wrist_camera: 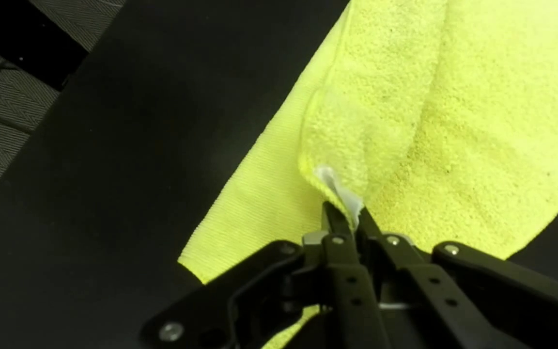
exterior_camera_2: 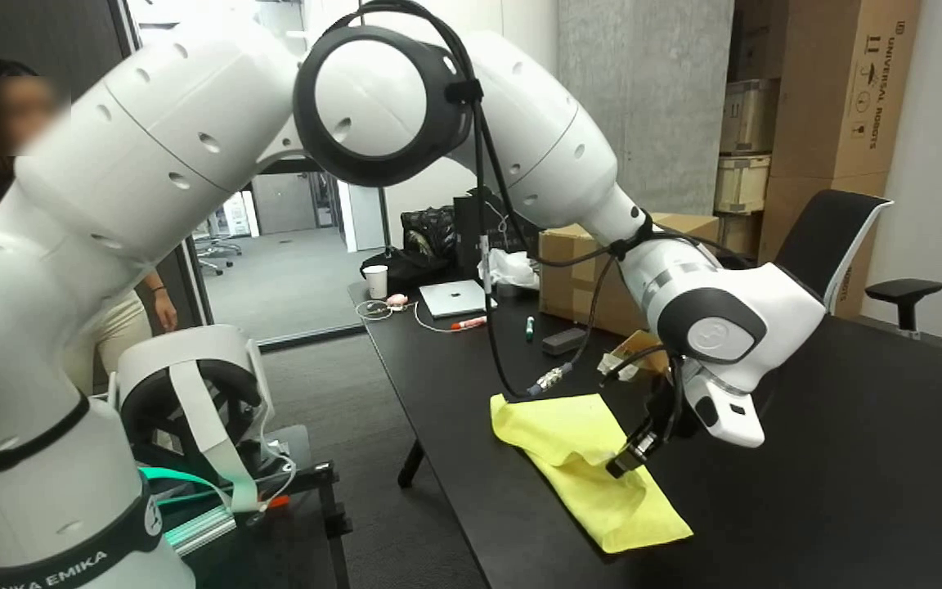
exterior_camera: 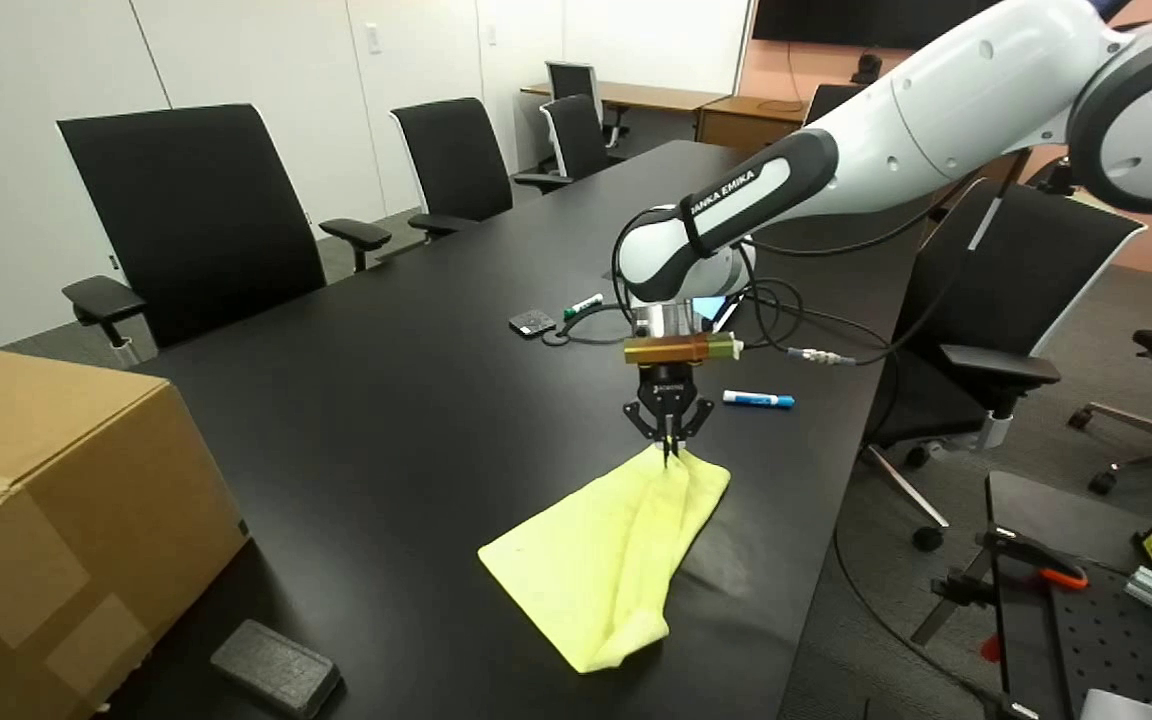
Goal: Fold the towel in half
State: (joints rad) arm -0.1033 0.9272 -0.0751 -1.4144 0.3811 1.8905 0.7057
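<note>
Arm (exterior_camera: 886, 150) reaching over counter (exterior_camera: 386, 460), gripper (exterior_camera: 671, 455) pointing down | gripper pinching an edge of yellow towel (exterior_camera: 596, 540) | towel partly folded over, on counter beneath gripper

In an exterior view a person's face (exterior_camera_2: 25, 114) is blurred, in an exterior view the left edge crops a cardboard box (exterior_camera: 76, 520), and the wrist view crops the towel (wrist_camera: 390, 131), partly hidden by the pincer (wrist_camera: 348, 218), at top and right.

A black table (exterior_camera: 396, 440) carries a yellow towel (exterior_camera: 586, 545), a cardboard box (exterior_camera: 106, 520), a dark block (exterior_camera: 276, 668), a laptop (exterior_camera_2: 455, 301), a blue marker (exterior_camera: 758, 400), and a green marker (exterior_camera: 583, 306) near a dark item (exterior_camera: 533, 323) too small to identify.
</note>
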